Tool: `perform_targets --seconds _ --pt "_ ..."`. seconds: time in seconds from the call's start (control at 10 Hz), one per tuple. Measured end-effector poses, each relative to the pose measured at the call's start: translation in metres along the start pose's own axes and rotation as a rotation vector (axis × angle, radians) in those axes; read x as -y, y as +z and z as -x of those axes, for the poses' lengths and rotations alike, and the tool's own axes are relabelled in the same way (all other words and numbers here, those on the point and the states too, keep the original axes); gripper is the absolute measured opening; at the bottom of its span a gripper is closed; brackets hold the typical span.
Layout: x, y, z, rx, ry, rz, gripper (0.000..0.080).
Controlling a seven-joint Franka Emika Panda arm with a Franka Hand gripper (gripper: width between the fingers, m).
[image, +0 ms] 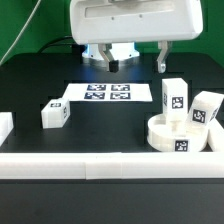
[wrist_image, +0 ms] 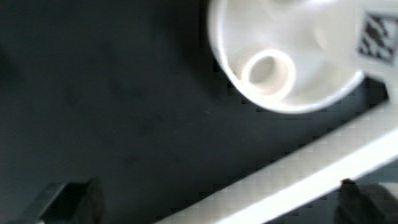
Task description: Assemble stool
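I noted my gripper (image: 137, 60) hanging over the table (image: 30, 90), fingers (wrist_image: 71, 198) apart and empty, with the round seat (image: 180, 135) lying flat, lower and off to the exterior view's right of it, outside the fingers' span.

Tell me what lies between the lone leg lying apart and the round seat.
Only bare black table lies between the lone leg and the round seat; the exterior view shows it.

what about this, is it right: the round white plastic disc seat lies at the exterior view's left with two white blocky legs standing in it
No. In the exterior view the round white plastic disc seat lies at that view's right, not its left; two white blocky legs do stand in it.
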State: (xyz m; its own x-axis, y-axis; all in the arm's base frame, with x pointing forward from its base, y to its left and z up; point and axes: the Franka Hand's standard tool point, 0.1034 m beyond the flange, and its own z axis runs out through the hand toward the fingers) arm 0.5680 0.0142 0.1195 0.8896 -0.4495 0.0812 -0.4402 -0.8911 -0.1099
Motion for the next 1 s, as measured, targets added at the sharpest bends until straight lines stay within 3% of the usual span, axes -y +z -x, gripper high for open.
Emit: perform_targets --seconds 0.4,0.5,0.7,0.8,0.9,1.0 --pt "-0.005 0.006 0.000 -0.001 -0.287 0.013 0.0649" --pt "-0.020 0.008 -0.003 -0.021 -0.329 0.013 0.0649" --pt "-0.077 0.018 -0.009 -0.026 -0.406 0.040 0.0649" --pt "-0.098 0.022 -0.016 -0.034 -0.427 0.056 0.0649" --pt "-0.114 0.026 -0.021 -0.044 -0.445 0.073 0.0649" --pt "-0.110 0.026 -0.020 -0.044 -0.428 0.070 0.0649"
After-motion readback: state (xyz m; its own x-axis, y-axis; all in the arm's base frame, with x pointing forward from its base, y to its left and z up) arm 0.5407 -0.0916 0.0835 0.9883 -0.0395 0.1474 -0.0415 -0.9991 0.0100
